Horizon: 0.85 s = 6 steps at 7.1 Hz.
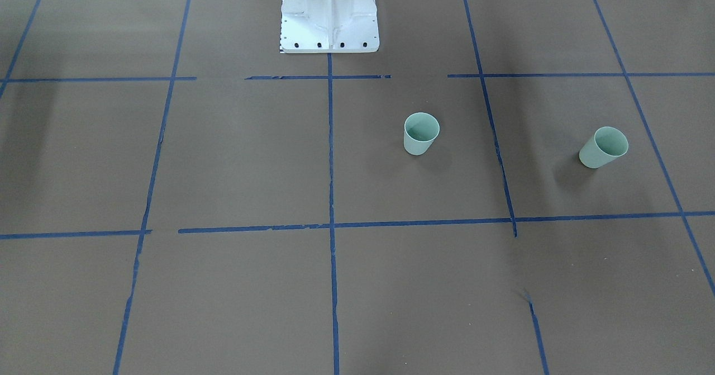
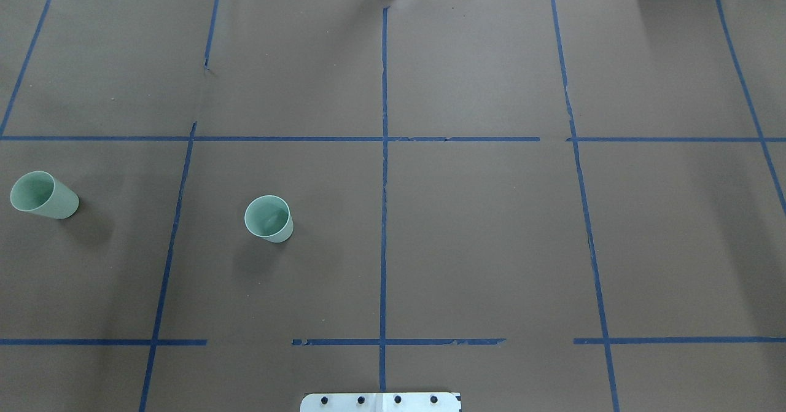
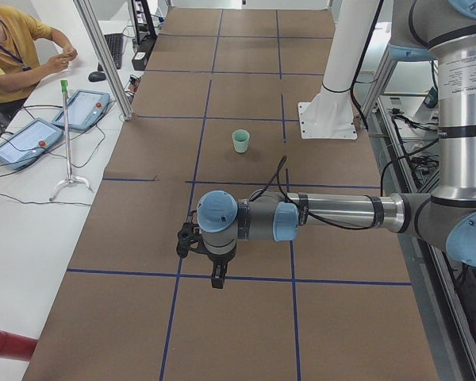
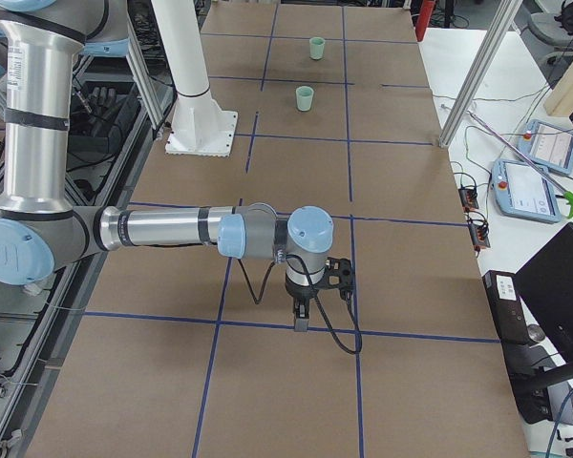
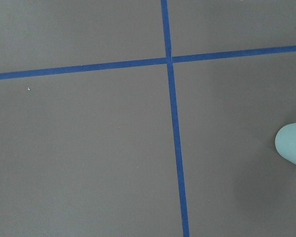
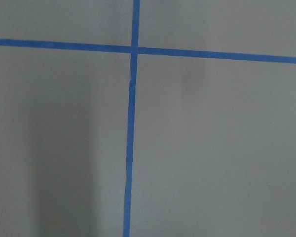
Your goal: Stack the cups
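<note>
Two pale mint-green cups stand upright and apart on the brown table, on my left side. One cup (image 1: 421,133) (image 2: 269,218) (image 3: 240,141) (image 4: 306,98) is nearer the middle. The other cup (image 1: 603,147) (image 2: 43,194) (image 4: 316,48) is near the left end. The rim of one cup (image 5: 293,145) shows at the right edge of the left wrist view. My left gripper (image 3: 216,279) hangs above the table, in the exterior left view only. My right gripper (image 4: 301,320) hangs far from the cups, in the exterior right view only. I cannot tell whether either is open or shut.
The white robot pedestal (image 1: 329,17) (image 2: 381,401) stands at the table's near edge. Blue tape lines (image 2: 384,215) divide the brown surface into squares. A seated operator (image 3: 12,48) and two pendant tablets (image 3: 32,139) are beside the table.
</note>
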Each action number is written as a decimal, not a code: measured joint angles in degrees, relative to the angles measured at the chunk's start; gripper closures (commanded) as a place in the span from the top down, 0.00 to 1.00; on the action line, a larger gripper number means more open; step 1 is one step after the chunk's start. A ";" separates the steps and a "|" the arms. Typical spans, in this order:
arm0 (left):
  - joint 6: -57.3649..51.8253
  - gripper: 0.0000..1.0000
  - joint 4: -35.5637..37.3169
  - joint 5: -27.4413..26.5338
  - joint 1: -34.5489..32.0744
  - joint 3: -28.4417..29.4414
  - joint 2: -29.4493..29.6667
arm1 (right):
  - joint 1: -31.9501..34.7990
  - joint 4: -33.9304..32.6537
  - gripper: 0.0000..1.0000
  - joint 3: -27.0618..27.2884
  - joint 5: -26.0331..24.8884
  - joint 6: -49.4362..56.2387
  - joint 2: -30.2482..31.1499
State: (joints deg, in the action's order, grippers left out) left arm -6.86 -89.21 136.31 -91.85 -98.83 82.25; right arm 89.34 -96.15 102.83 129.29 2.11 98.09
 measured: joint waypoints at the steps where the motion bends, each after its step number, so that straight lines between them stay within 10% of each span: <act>1: -0.02 1.00 0.00 -0.01 0.00 0.29 0.04 | 0.03 0.00 1.00 0.00 0.00 0.00 0.00; 6: 9.69 1.00 -2.68 -0.30 2.48 -1.84 1.19 | 0.02 0.00 1.00 0.00 0.00 0.00 0.03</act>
State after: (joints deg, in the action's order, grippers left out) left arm 2.83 -91.89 136.01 -89.36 -100.68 83.45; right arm 89.35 -96.15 102.83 129.29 2.11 98.12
